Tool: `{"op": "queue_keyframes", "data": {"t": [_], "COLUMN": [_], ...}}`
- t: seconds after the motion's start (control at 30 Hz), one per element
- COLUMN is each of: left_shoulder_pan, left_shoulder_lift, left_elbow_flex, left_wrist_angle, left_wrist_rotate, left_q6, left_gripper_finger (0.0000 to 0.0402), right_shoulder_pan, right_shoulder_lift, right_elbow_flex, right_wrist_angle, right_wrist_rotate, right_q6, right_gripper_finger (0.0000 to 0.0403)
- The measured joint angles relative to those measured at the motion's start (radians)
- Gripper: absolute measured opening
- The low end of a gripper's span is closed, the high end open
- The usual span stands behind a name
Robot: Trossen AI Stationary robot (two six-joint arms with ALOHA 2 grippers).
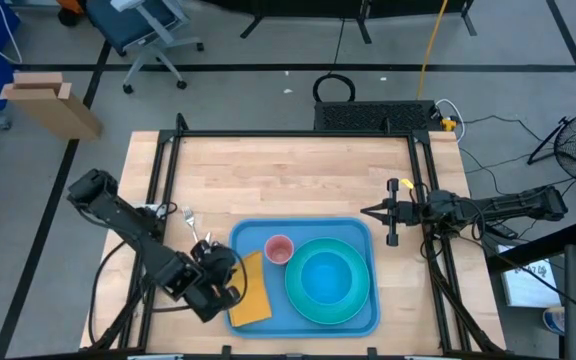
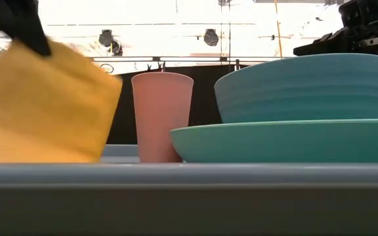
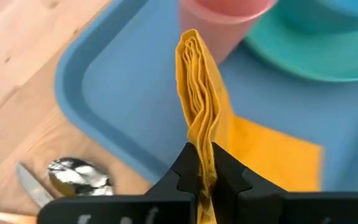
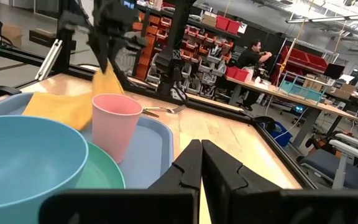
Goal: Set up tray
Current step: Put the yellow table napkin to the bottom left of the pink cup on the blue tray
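Observation:
The blue tray (image 1: 251, 236) lies at the table's near edge. On it stand a turquoise plate (image 1: 303, 303) bearing a blue bowl (image 1: 326, 276), and a pink cup (image 1: 279, 249) upright beside them. My left gripper (image 1: 224, 285) is over the tray's left end, shut on a folded yellow napkin (image 1: 252, 292). My right gripper (image 1: 390, 213) waits shut at the table's right edge, level, touching nothing. My left gripper pinches a bunched, folded edge of the napkin (image 3: 202, 149) between its two fingers, several layers together. The fingers come from above, slanting down from the table's left. The napkin hangs below them and its lower part (image 3: 272, 155) rests on the tray floor.
A spoon (image 3: 79, 175) and a fork (image 1: 189, 216) lie on the bare wood left of the tray, close to my left arm. A black frame runs along the table's left, right and far edges. The table's far half is bare wood.

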Motion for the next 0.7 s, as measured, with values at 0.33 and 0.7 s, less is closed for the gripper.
{"op": "queue_keyframes", "data": {"t": [0.33,0.7], "left_shoulder_pan": [0.093,0.208], "left_shoulder_lift": [0.0,0.0], "left_elbow_flex": [-0.137,-0.249], "left_wrist_angle": [0.14,0.235], "left_wrist_rotate": [0.039,0.067], "left_q6": [0.179,0.368], "left_gripper_finger": [0.0014,0.0014], "right_shoulder_pan": [0.0,0.0], "right_shoulder_lift": [0.0,0.0], "right_elbow_flex": [0.0,0.0], "right_wrist_angle": [-0.007,-0.03], "right_wrist_rotate": [0.0,0.0], "right_q6": [0.0,0.0], "right_gripper_finger": [0.0,0.0]}}
